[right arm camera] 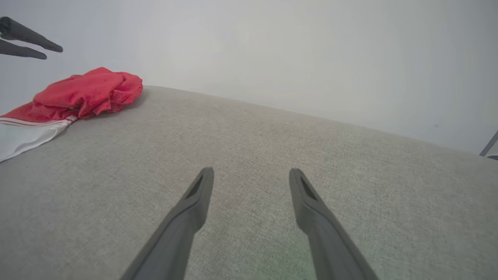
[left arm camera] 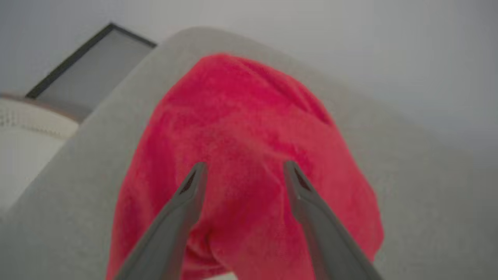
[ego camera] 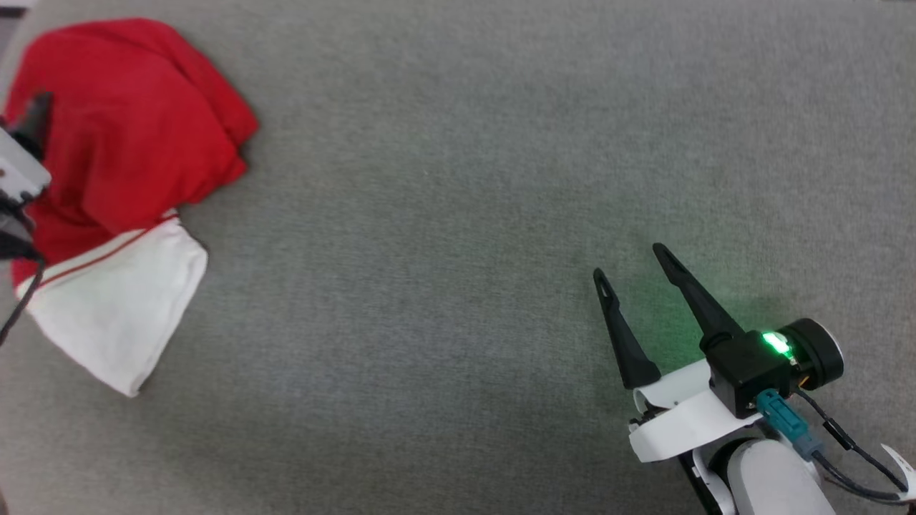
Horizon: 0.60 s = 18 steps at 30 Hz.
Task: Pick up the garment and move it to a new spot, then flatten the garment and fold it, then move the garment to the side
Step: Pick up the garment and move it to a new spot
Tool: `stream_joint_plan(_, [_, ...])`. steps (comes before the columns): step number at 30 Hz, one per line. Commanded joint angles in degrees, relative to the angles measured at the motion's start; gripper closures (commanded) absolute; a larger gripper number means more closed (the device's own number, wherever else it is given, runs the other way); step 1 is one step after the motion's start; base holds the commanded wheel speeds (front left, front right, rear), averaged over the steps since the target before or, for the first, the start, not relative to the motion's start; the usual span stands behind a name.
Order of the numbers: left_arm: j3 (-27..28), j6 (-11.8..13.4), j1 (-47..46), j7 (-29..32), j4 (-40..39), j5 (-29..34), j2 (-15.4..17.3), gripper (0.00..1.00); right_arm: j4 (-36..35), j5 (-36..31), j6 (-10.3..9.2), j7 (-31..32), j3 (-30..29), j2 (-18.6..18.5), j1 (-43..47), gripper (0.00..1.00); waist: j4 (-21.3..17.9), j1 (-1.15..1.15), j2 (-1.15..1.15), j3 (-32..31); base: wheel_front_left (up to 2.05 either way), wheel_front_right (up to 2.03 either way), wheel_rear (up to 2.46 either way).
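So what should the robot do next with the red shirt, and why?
Probably lower the left gripper straight down onto the garment and close on a fold. Its jaws stand open above the bunched red cloth, apart from it, while the right gripper is open far off over the grey surface.

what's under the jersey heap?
The garment lies bunched on the grey fabric surface, which shows along its near and far edges. Anything between its folds or beneath it is covered and cannot be told.
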Motion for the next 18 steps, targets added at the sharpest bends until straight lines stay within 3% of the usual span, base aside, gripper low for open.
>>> stream_joint_plan(1, [-0.8, -0.1, -0.3, 1.6, 0.6, -0.5, 0.6, 0.00, -0.4, -0.6, -0.06, 0.3, 0.4, 0.1, -0.8, 0.00, -2.2, 0.00, 0.00, 2.9, 0.00, 0.00, 0.00])
stream_joint_plan(9, [-5.4, -0.1, 1.0, 15.7, 1.5, -9.5, 1.9, 0.00, -3.3, -2.0, -0.06, 2.3, 1.0, 0.1, -0.8, 0.00, -2.9, 0.00, 0.00, 4.7, 0.00, 0.00, 0.00])
stream_joint_plan(18, [-10.0, -0.1, 3.6, 18.2, 0.2, -14.6, 3.1, 0.00, -6.3, -2.6, -0.06, 3.9, 2.4, 0.0, 0.3, 0.00, -4.3, 0.00, 0.00, 6.2, 0.00, 0.00, 0.00])
